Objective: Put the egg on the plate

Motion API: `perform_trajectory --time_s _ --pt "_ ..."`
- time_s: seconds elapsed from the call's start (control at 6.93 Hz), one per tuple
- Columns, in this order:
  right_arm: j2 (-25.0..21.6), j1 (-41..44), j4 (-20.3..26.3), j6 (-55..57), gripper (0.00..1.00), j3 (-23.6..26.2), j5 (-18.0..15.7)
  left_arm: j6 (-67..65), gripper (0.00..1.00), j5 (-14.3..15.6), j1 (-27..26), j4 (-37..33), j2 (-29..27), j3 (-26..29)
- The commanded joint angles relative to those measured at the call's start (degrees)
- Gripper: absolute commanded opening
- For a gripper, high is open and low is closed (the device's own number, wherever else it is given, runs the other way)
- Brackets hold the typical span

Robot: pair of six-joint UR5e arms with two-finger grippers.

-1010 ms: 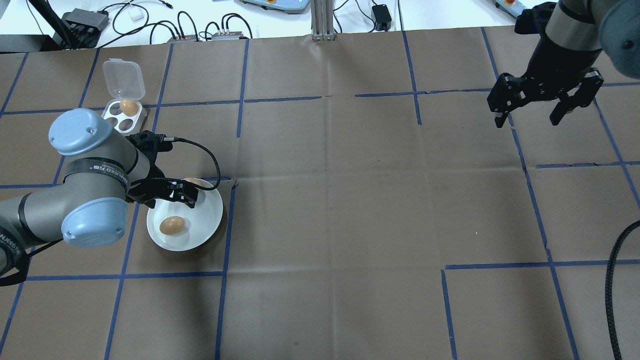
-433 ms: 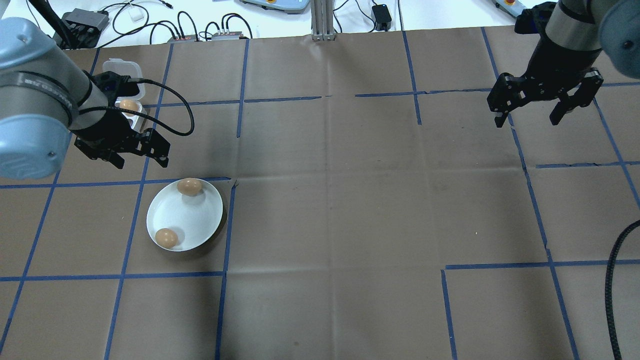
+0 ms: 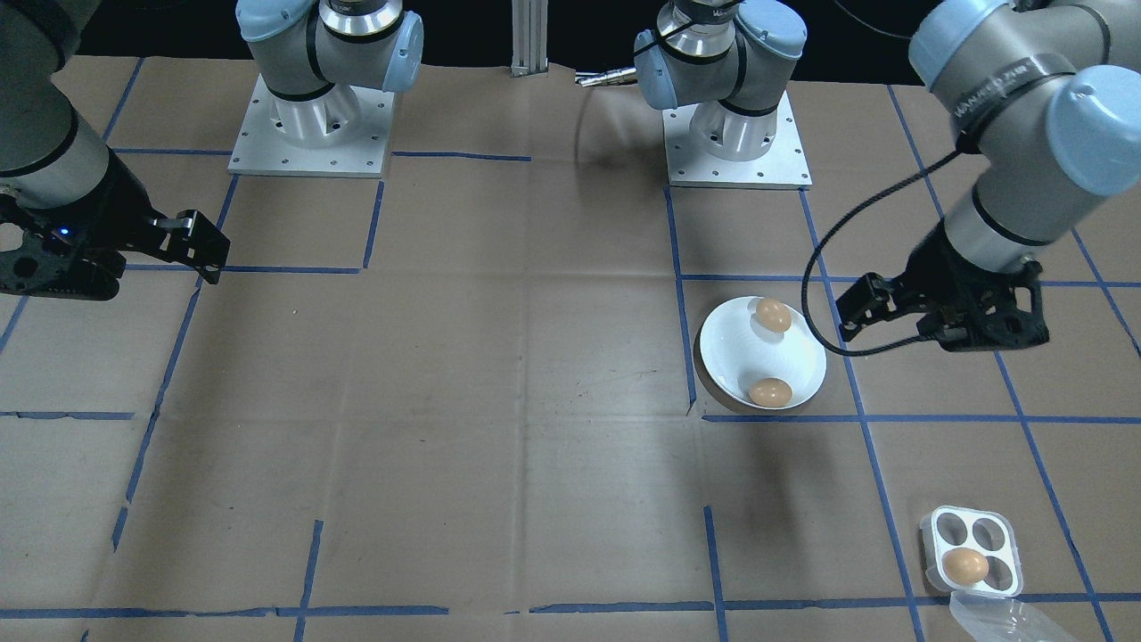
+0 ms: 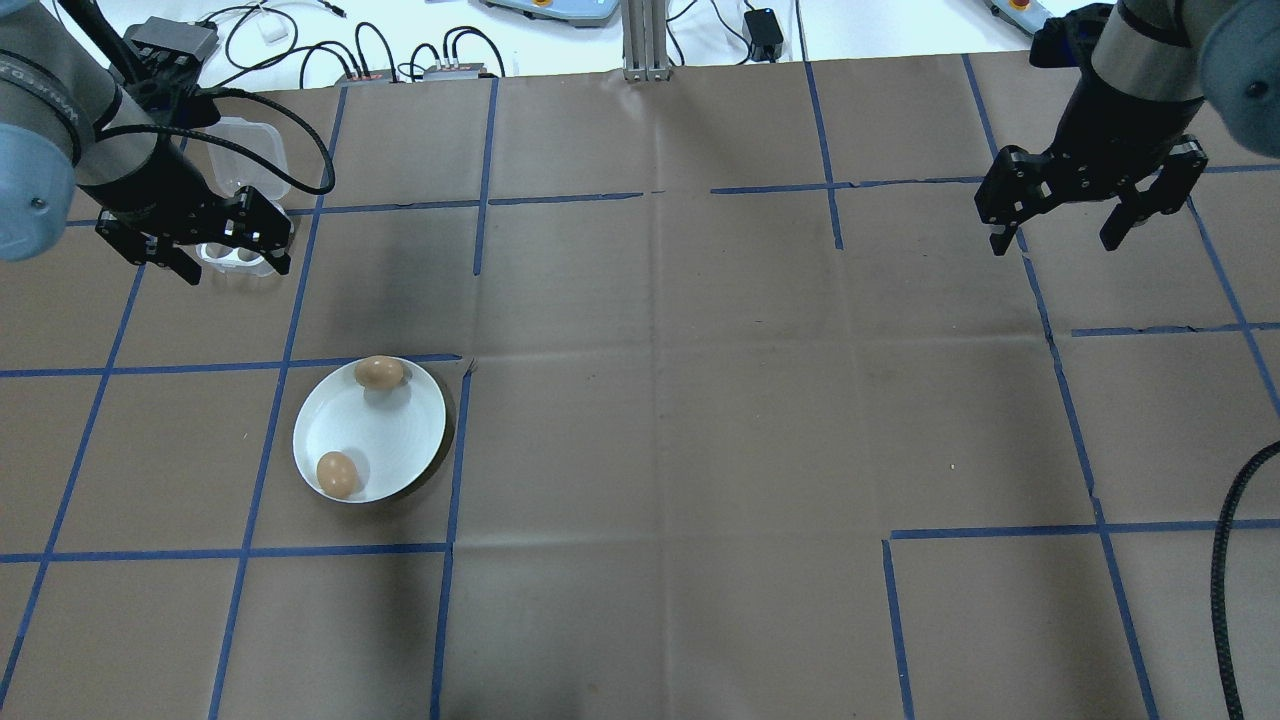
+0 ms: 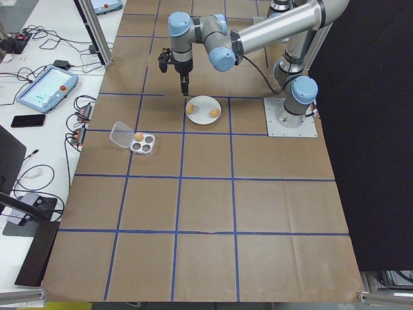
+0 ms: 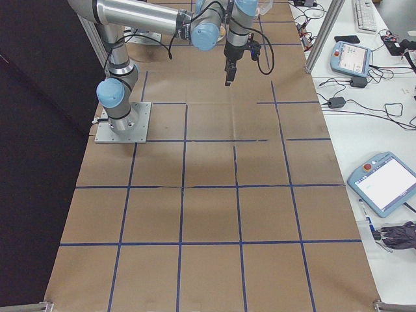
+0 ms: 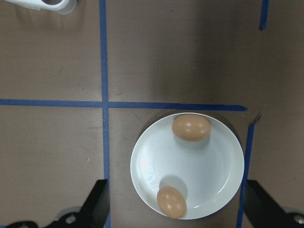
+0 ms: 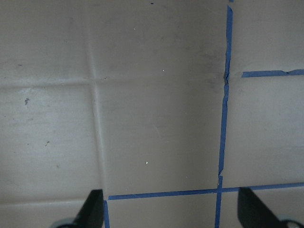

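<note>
Left hand (image 4: pixel 216 243) rose up off plate (image 4: pixel 375 430), spread wide, empty, right hand (image 4: pixel 1092 211) wide, two eggs at plate's rim

Both arms were silver-grey tubes with pale blue caps at the joints. The left arm (image 3: pixel 1007 98) carried small dark lettering along one grey link, and a black cable (image 3: pixel 838 267) looped from its wrist down to the black left gripper (image 3: pixel 945 325). The right arm (image 4: pixel 1150 50) ended in a black wrist and a black two-finger right gripper (image 4: pixel 1090 215) with angular, blocky fingers. Each arm stood on a square silver base plate (image 3: pixel 307 134) dotted with screws along its edges.
</note>
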Motion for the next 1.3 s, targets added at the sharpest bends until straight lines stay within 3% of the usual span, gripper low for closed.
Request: perform_trajectory --time_s 0.0,0.29,0.43,0.72,1.01,1.15 --pt "-0.01 0.0 0.04 0.0 1.0 0.0 0.08 4.63 1.0 0.1 1.77 0.87 -11.36 14.0" --pt "-0.01 0.0 0.04 0.0 1.0 0.0 0.0 7.3 1.0 0.01 2.64 0.52 -23.14 28.25" --pt "-0.01 0.0 -0.05 0.0 1.0 0.0 0.0 10.18 1.0 0.19 3.0 0.43 -27.11 31.89" --pt "-0.01 0.0 -0.05 0.0 1.0 0.0 0.0 13.64 0.99 -0.25 4.58 1.05 -30.47 32.02" --pt "-0.01 0.0 0.04 0.0 1.0 0.0 0.0 13.29 0.99 -0.34 4.5 1.31 -30.75 28.79" --pt "-0.01 0.0 0.04 0.0 1.0 0.0 0.0 13.46 0.99 -0.25 4.5 7.05 -30.84 25.98"
